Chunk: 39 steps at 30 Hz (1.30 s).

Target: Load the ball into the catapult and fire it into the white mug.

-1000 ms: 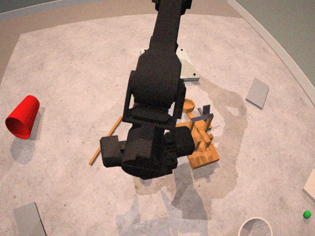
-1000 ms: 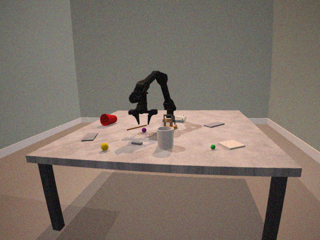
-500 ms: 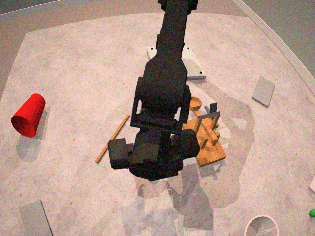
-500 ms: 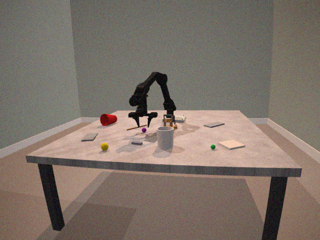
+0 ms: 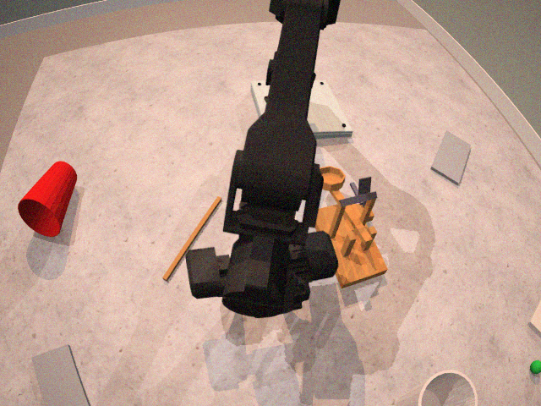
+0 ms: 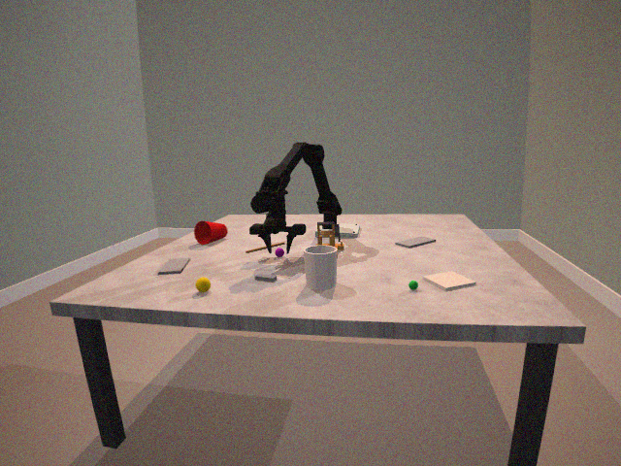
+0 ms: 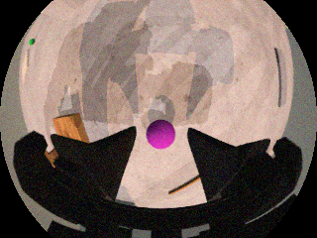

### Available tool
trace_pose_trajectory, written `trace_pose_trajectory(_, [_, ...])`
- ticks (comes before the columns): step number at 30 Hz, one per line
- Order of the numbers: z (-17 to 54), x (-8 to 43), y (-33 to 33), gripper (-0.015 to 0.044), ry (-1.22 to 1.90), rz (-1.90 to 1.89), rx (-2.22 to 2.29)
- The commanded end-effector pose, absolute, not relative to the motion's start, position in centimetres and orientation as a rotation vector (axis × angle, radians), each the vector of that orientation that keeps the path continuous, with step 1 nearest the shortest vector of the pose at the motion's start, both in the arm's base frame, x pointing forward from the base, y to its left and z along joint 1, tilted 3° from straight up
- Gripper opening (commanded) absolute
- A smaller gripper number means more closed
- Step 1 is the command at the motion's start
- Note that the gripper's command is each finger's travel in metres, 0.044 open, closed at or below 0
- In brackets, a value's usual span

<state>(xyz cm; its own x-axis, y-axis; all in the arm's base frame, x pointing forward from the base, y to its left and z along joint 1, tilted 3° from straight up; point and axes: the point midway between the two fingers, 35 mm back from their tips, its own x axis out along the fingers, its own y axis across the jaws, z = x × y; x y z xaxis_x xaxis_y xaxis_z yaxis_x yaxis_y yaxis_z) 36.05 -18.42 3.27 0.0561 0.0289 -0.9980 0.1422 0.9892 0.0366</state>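
Note:
A purple ball (image 6: 278, 251) (image 7: 160, 134) rests on the table. My gripper (image 6: 278, 249) (image 7: 161, 131) is open and points down, with one fingertip on each side of the ball and a gap on both sides in the wrist view. In the top view the hand hides the ball and the fingertips. The wooden catapult (image 5: 364, 267) (image 6: 326, 234) (image 7: 72, 127) stands beside the hand; its round cup (image 5: 331, 178) looks empty in the top view, partly hidden by the arm. The white mug (image 5: 441, 388) (image 6: 320, 271) stands upright near the table's front.
A red cup (image 5: 52, 196) (image 6: 211, 232) lies on its side. A thin wooden stick (image 5: 192, 238) (image 6: 255, 249) lies near the hand. A yellow ball (image 6: 203, 284), a green ball (image 5: 536, 366) (image 6: 412, 284), a pale tile (image 6: 448, 280) and several grey slabs (image 5: 451, 157) (image 6: 174, 265) lie around.

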Motion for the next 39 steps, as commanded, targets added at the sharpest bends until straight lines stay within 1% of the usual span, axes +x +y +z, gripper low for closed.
trace_pose_trajectory(1, [2.8, 35.8, -18.3, 0.0221, 1.522, -0.084, 0.143])
trace_pose_trajectory(4, [2.8, 35.8, -18.3, 0.0142, 1.522, -0.084, 0.143])
trace_pose_trajectory(10, [2.8, 35.8, -18.3, 0.0103, 1.522, -0.084, 0.143])
trace_pose_trajectory(14, [3.6, 35.9, -18.3, 0.0, 1.522, -0.084, 0.143])
trace_pose_trajectory(34, [14.6, 35.5, -18.3, 0.0, 1.522, -0.084, 0.143])
trace_pose_trajectory(39, [15.4, 35.3, -18.2, 0.0, 1.522, -0.084, 0.143])
